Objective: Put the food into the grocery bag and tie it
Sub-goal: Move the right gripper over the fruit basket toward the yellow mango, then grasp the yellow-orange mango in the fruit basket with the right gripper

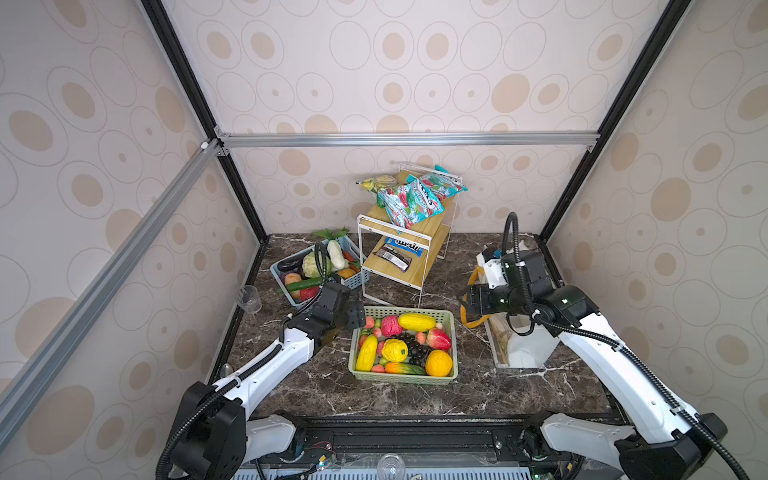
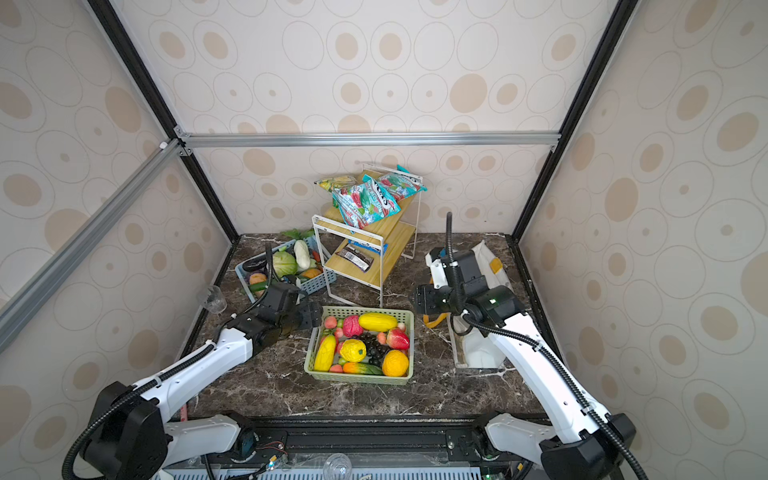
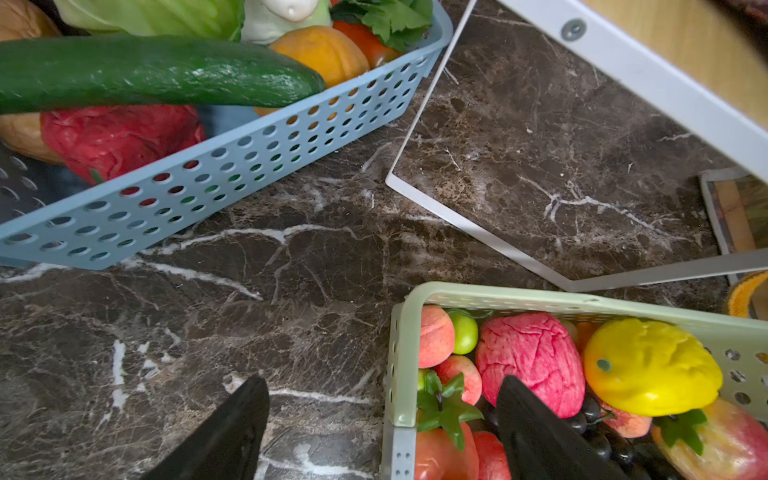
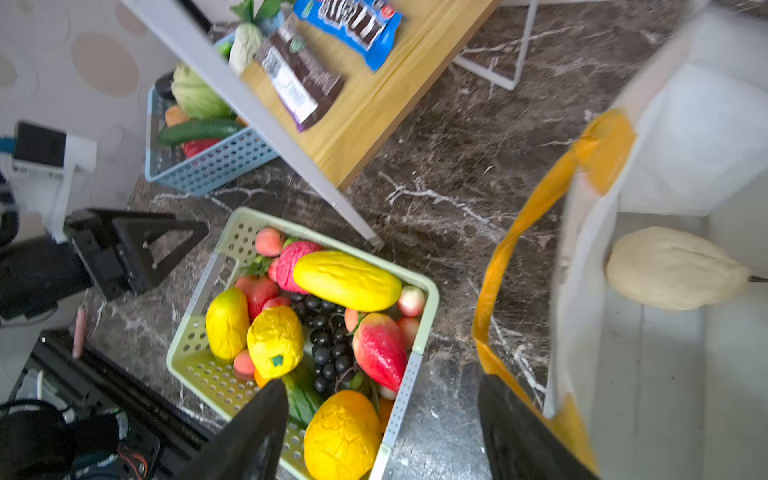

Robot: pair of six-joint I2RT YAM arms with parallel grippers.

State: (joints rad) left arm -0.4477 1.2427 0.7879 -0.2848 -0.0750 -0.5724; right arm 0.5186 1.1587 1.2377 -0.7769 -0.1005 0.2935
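Both jaws wide and empty: left gripper [image 3: 381, 382] over a corner of the green basket [image 1: 403, 379], right gripper [image 4: 380, 386] between that basket of food [image 1: 417, 322] and the grocery bag [image 1: 530, 351] standing right of it; best pick a top-lying fruit, clearing the rim.

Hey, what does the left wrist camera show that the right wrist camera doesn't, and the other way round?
Only the left wrist view: a small green fruit tucked in a corner of the green basket.
Only the right wrist view: the inside of the grocery bag with a pale bulb lying in it, and the snack packets on the shelf.
Both: the green basket, the blue basket, the cucumber, the pink fruit and the marble tabletop.
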